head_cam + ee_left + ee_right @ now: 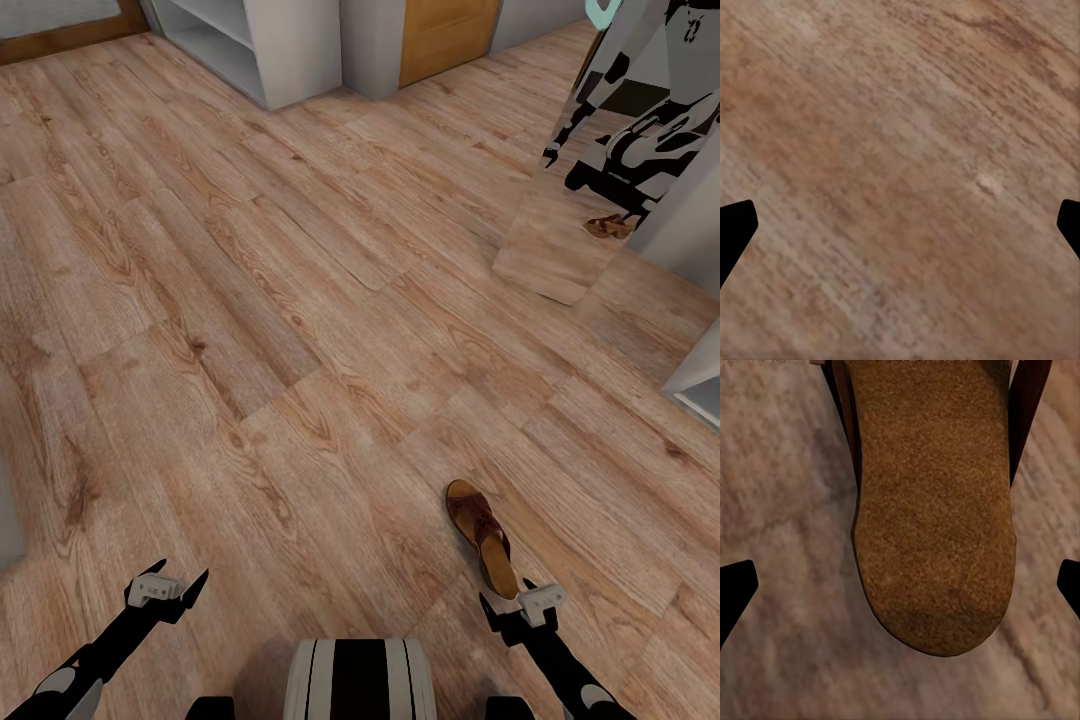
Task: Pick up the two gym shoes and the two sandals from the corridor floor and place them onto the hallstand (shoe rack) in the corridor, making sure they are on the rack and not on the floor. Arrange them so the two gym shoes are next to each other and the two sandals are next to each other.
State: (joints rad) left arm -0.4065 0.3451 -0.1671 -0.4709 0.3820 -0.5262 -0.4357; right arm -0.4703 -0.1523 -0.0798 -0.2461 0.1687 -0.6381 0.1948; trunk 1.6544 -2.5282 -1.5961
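While lying flat on the corridor floor (300, 300), one sandal (485, 536): light, stiff cork sole; best pinched across heel edges. Right fingers (489, 606) spread, empty; left fingers (198, 585) spread.

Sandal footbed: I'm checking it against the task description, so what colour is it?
Tan, cork-like brown on the sandal, clearest in the right wrist view.

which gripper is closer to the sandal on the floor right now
Right. The right gripper hangs open just past the heel end of the sandal, not touching it. The left gripper is open over bare floor, well off to the side.
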